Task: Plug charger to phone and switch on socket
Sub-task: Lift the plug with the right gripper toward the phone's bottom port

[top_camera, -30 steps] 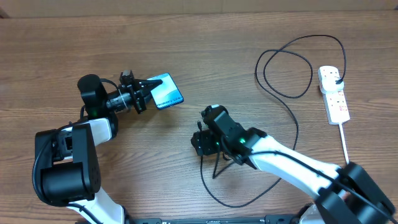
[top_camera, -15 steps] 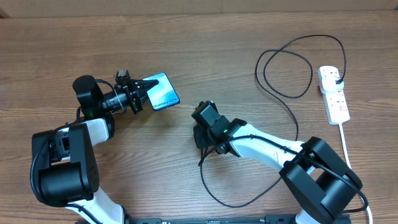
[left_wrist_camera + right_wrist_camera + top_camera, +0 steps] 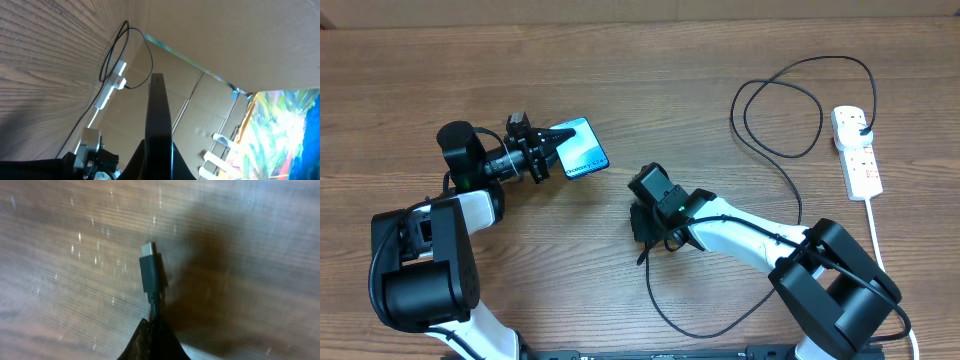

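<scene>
Black-edged slim phone (image 3: pixel 582 150) in L gripper (image 3: pixel 557 142); thin charger (image 3: pixel 150 275) in R gripper (image 3: pixel 154 329)

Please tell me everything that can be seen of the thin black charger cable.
The long thin black charger cable looks like smooth, rubbery cord. Its black plug sits in the white power strip at the right. From there it lies in loose loops on the wooden table and curves back to the right tool, which pinches it just behind the straight black connector with a small metal tip.

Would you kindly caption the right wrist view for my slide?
Right hand pinching the charger cable, connector tip pointing out over the wooden table.
</scene>
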Available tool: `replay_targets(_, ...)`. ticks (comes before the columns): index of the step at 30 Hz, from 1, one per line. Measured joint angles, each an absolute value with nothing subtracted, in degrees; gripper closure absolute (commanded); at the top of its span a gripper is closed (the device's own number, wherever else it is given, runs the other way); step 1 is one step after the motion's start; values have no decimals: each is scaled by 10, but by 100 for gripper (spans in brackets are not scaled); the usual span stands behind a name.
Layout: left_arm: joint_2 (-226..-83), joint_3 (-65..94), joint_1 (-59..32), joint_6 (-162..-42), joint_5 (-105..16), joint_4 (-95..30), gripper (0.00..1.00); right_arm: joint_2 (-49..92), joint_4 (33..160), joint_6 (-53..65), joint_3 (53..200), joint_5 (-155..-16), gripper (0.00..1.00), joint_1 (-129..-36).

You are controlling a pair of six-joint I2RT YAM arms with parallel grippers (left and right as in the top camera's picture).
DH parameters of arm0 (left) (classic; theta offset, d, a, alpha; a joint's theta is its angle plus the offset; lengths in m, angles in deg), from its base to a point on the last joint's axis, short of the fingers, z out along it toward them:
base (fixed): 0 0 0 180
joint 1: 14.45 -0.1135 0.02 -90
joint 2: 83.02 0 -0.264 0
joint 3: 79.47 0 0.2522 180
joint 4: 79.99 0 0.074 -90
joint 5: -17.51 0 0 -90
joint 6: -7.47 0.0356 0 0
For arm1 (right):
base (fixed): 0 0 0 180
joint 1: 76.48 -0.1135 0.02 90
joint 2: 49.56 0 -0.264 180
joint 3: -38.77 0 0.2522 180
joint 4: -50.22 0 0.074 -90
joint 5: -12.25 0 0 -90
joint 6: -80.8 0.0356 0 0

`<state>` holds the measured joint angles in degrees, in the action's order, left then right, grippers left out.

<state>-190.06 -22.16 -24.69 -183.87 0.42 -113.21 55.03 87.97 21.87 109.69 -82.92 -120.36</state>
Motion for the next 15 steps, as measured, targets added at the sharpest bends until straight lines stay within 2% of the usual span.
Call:
replay_targets(7, -1901, -222, -247, -1821, 4, -1132, 96, 469, 936, 265, 1097, -927, 96, -1133)
replay_targets(15, -1901, -222, -245, -1786, 3, -1132, 96, 332, 981, 267, 1097, -957, 96, -1125)
